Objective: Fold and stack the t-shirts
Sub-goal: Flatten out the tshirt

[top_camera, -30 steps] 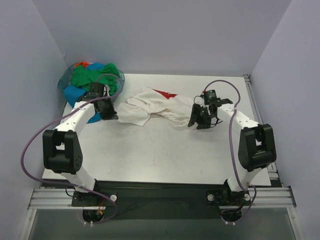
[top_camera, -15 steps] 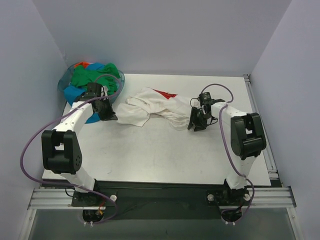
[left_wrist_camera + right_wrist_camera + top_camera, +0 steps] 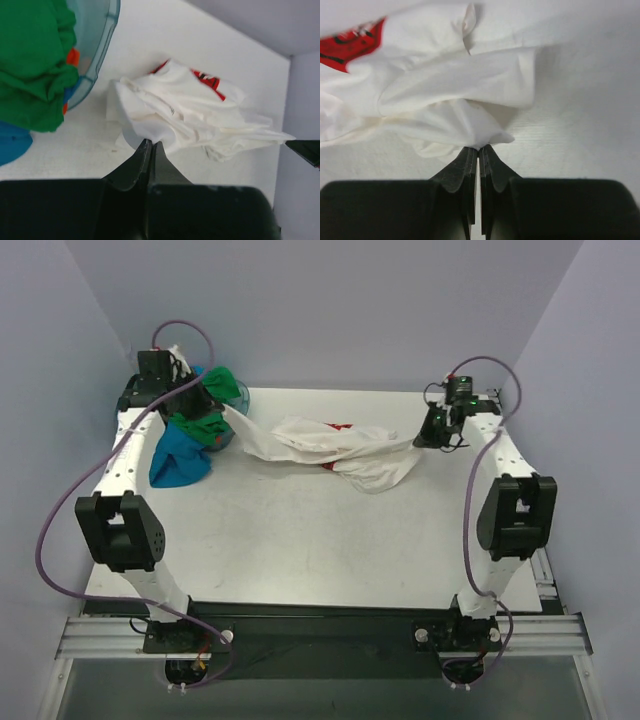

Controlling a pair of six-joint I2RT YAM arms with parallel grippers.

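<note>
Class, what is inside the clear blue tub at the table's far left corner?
A green t-shirt heaps on top, with orange cloth peeking beneath it. A blue shirt lies just outside. The bottom of the tub is covered.

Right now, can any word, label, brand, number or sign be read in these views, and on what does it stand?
No text reads clearly in any view.
Red print on the white t-shirt: dark marks inside it, too blurred to read.
Small dark mark on the same shirt's cloth: too small to read.
</note>
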